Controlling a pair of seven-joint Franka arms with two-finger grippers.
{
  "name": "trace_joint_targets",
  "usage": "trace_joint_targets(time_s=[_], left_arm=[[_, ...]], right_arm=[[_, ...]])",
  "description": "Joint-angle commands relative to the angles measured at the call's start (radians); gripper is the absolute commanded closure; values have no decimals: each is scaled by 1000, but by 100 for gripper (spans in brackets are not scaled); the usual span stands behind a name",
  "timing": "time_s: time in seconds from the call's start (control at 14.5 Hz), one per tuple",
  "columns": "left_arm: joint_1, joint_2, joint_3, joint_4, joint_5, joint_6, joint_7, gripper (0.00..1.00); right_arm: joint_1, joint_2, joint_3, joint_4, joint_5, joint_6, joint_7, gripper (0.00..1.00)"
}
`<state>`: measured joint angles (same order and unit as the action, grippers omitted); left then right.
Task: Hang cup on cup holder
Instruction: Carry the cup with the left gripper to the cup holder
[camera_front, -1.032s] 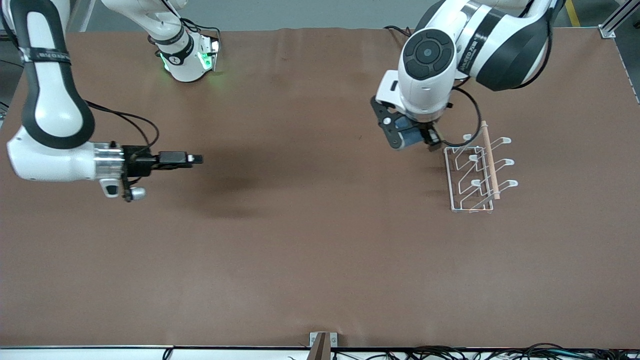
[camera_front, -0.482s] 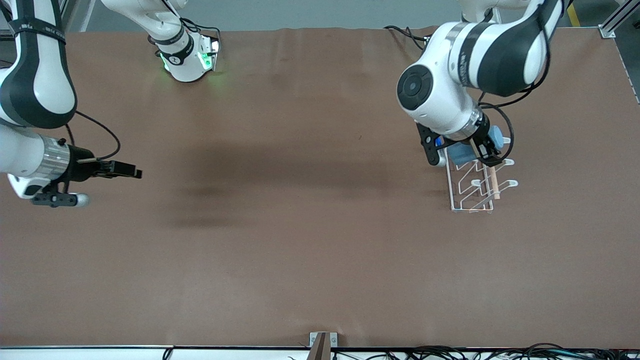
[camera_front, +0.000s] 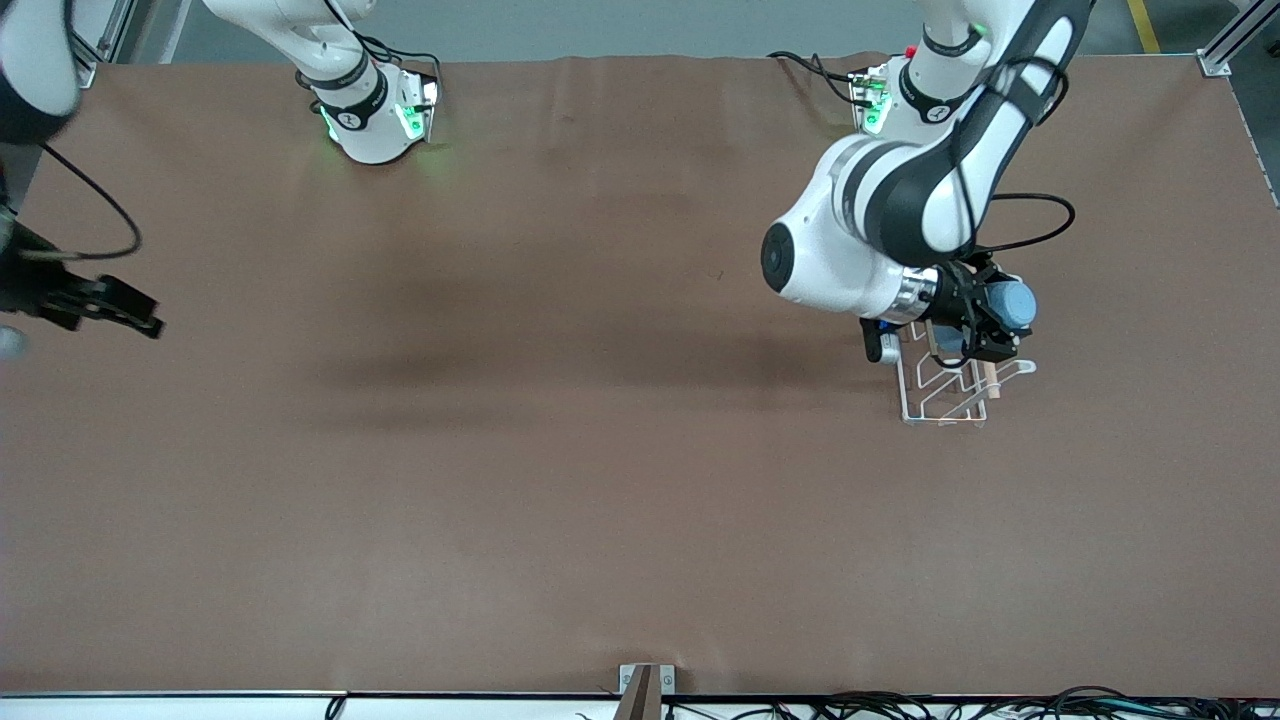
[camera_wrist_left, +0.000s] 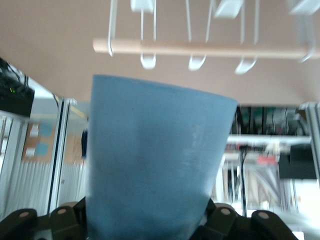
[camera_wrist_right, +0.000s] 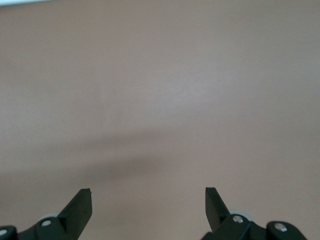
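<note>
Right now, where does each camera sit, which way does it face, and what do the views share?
Front view: high across the table, facing both bases; shows both arms, the left gripper holding the cup over the cup holder, and the right gripper moving away at the right arm's end.
Left wrist view: on the left wrist, looking past the gripped cup at the cup holder.
Right wrist view: on the right wrist, facing bare table, open jaws showing.
Shared: front and left wrist views both show cup and cup holder.
</note>
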<state>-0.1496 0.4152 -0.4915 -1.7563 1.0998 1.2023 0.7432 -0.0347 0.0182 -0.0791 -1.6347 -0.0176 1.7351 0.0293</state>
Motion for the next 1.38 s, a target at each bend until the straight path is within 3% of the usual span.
trace_joint_targets(time_s=[0.0, 0.14, 0.48, 0.96, 1.31], left_arm=[[-7, 72, -1, -9, 95, -58, -46, 97], [-8, 102, -1, -25, 120, -58, -111, 97], [-22, 191, -1, -20, 198, -78, -139, 97], [-25, 272, -1, -20, 209, -102, -254, 96], [-24, 315, -1, -15, 209, -102, -281, 82]], right_arm=[[-97, 9, 69, 140, -12, -134, -26, 0], [-93, 14, 87, 229, -18, -222, 9, 0], [-37, 9, -10, 155, 7, -236, 17, 0], [-39, 11, 28, 159, 11, -232, 6, 0], [-41, 11, 45, 162, 11, -235, 6, 0]])
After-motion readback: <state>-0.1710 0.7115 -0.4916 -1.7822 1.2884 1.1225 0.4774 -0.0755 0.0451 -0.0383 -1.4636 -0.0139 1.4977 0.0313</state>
